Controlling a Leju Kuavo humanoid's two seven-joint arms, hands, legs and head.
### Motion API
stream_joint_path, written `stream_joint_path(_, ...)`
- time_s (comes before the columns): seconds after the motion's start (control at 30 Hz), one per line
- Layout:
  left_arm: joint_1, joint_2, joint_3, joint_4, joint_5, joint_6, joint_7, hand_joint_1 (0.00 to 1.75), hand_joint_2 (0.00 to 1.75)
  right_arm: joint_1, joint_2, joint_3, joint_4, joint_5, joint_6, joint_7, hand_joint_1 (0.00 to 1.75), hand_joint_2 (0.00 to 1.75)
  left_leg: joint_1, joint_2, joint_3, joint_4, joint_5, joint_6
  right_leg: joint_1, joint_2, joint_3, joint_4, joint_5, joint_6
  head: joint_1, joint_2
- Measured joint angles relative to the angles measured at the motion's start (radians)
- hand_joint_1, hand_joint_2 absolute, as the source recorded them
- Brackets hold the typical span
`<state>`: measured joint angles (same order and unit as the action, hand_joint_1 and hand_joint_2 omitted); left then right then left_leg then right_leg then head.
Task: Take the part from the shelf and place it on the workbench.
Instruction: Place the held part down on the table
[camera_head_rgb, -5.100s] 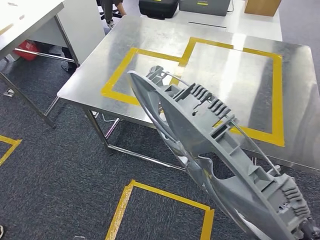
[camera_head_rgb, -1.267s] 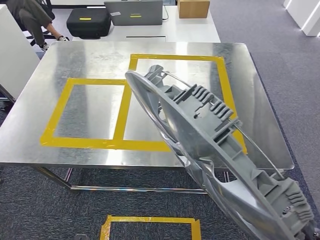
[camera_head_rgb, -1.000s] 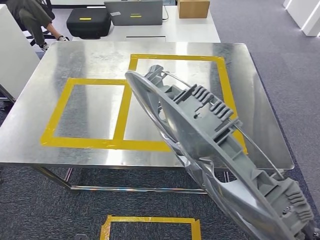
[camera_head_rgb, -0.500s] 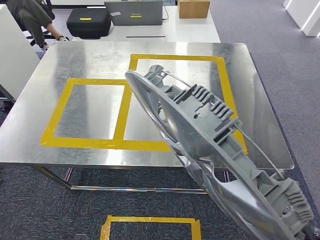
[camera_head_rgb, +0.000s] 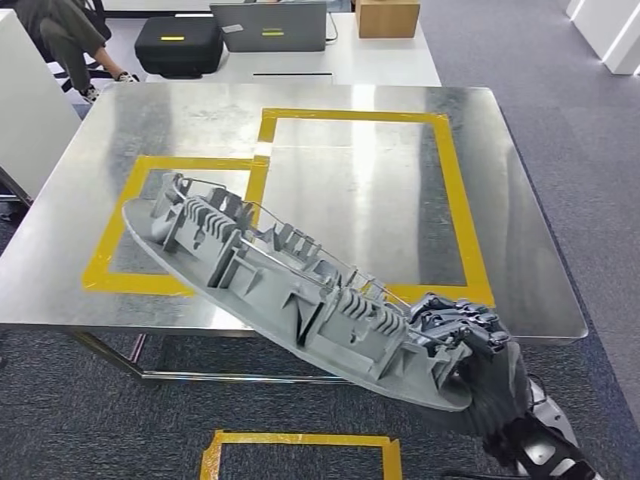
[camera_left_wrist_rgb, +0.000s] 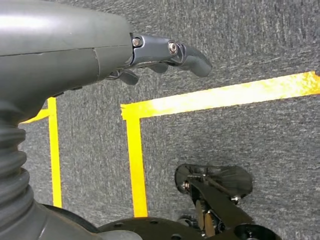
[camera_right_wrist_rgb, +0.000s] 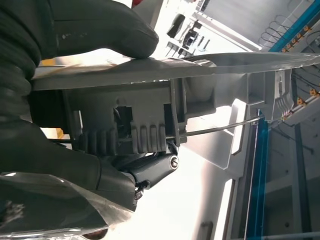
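Grey ribbed plastic runs across my head view: the long grey moulded plastic part (camera_head_rgb: 287, 285), a flat panel with ribs, clips and a thin wire along its top, lies nearly level above the near edge of the shiny steel workbench (camera_head_rgb: 68, 270). Its left end hangs over the left yellow tape rectangle (camera_head_rgb: 113, 225); its right end reaches past the bench's near edge, over the dark carpet (camera_head_rgb: 90, 420). I cannot tell whether it touches the bench top.

At that right end my right hand (camera_head_rgb: 483, 365) grips the part, dark fingers (camera_head_rgb: 453, 315) curled over the ribbed upper side. My right wrist view adds what the head view hides: my thick thumb (camera_right_wrist_rgb: 109, 27) presses on the smooth face of the panel (camera_right_wrist_rgb: 196, 67) while the fingers clamp the ribbed side, so the edge is pinched between them.

My left wrist view looks down at the carpet and yellow floor tape (camera_left_wrist_rgb: 136, 160); my left hand (camera_left_wrist_rgb: 158, 52) hangs there holding nothing, its fingers loosely bent and apart.

Far beyond the bench, a white table (camera_head_rgb: 377, 62) carries a black case (camera_head_rgb: 177, 42), a grey laptop (camera_head_rgb: 268, 25) and a brown cardboard box (camera_head_rgb: 386, 17). A seated person's leg (camera_head_rgb: 64, 35) shows at far left.
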<state>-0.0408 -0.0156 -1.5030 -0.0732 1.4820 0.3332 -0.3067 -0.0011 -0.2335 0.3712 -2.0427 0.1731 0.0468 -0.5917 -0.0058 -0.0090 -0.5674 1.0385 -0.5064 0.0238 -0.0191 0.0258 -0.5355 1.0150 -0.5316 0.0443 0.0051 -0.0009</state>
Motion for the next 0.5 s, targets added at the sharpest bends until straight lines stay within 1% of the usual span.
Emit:
stream_joint_path(0.13, -0.001, 0.002, 0.000, 0.000, 0.013, 0.001, 0.000, 0.00, 1.75, -0.029, 0.000, 0.016, 0.014, 0.030, -0.016, 0.037, 1.75, 1.75, 0.000, 0.000, 0.000, 0.000, 0.000, 0.000, 0.000, 0.000, 0.000, 0.000, 0.000, 0.000, 0.000, 0.000)
stream_joint_path(0.23, -0.002, 0.001, 0.000, 0.000, 0.019, 0.002, 0.000, 0.00, 1.75, -0.062, 0.000, 0.030, 0.033, 0.077, -0.044, 0.069, 1.75, 1.75, 0.000, 0.000, -0.001, 0.000, 0.000, 0.000, 0.000, 0.000, -0.001, 0.000, 0.000, 0.000, 0.000, 0.000)
stream_joint_path(0.4, -0.003, 0.000, 0.000, 0.000, 0.024, 0.001, 0.000, 0.00, 1.75, -0.105, 0.000, 0.049, 0.069, 0.132, -0.072, 0.100, 1.75, 1.75, 0.000, 0.000, -0.001, 0.000, 0.001, 0.001, 0.000, 0.000, 0.000, 0.000, 0.001, 0.001, 0.000, 0.000)
stream_joint_path(0.5, -0.005, 0.000, 0.000, 0.000, 0.024, -0.008, 0.000, 0.00, 1.75, -0.147, 0.000, 0.069, 0.110, 0.216, -0.098, 0.163, 1.75, 1.75, 0.000, 0.000, -0.001, 0.000, 0.001, 0.001, 0.000, 0.000, 0.000, 0.000, 0.001, 0.001, 0.000, 0.000)
